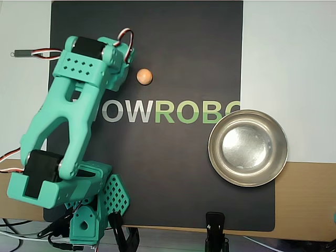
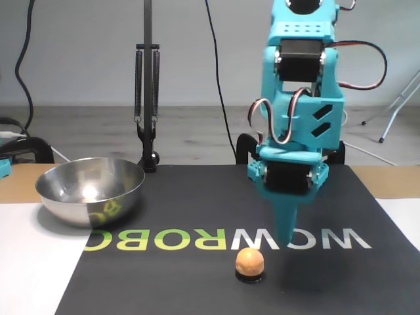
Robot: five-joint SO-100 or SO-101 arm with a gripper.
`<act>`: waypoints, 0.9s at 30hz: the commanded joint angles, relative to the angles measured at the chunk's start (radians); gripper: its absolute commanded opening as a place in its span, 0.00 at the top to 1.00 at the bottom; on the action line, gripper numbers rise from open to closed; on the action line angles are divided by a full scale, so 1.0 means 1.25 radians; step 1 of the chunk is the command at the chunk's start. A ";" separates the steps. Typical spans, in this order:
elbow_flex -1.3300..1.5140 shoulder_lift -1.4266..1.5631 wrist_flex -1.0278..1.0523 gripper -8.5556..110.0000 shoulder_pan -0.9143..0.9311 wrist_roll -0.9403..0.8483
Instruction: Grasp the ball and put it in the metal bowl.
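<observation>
Black mat (image 1: 168,173) (green-white lettering) bears ball (image 1: 144,76), bowl (image 1: 248,147).

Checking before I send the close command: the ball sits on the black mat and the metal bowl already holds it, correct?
Not quite. The ball is on the black mat, but the metal bowl is empty, as the overhead view shows; the ball lies apart from it, beside the hand.

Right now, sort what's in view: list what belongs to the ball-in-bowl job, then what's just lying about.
Belongs to the job:
- ball, on the black mat
- metal bowl, empty, at the mat's edge
- hand, pointing down near the ball

Just lying about:
- black mat with lettering
- lamp-style stand behind the bowl
- black clamp at the table edge
</observation>
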 commanded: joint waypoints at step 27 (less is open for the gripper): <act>-0.013 0.067 -0.007 0.93 0.099 -0.004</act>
